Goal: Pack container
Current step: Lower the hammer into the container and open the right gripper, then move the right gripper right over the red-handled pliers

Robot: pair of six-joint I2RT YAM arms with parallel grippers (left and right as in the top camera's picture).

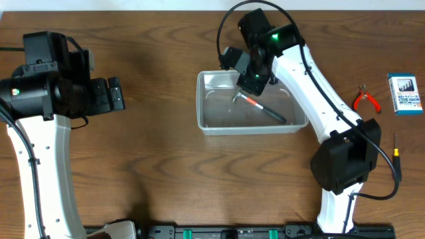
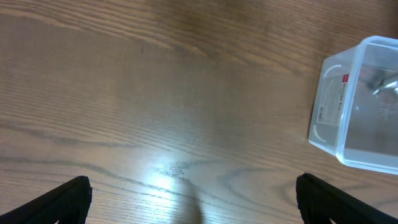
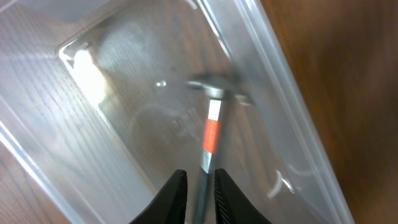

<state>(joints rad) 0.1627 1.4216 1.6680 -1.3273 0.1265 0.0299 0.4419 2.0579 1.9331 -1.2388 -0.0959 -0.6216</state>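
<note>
right gripper (image 3: 200,177): jaws a slit apart, above the hammer (image 3: 211,127); they do not grip it.
left gripper (image 2: 193,185): jaws wide apart, empty.
container (image 3: 273,68): beneath the right jaws; ahead-right of the left jaws.
container label (image 2: 336,99): red mark, print unreadable.

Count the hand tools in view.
3: a hammer inside the container, red-handled pliers on the table right of it, a thin yellow-banded tool nearer the robot. The right arm may hide more.

Red-handled pliers (image 1: 366,99) near blue and white box (image 1: 404,93), wooden table (image 1: 153,153)
</note>
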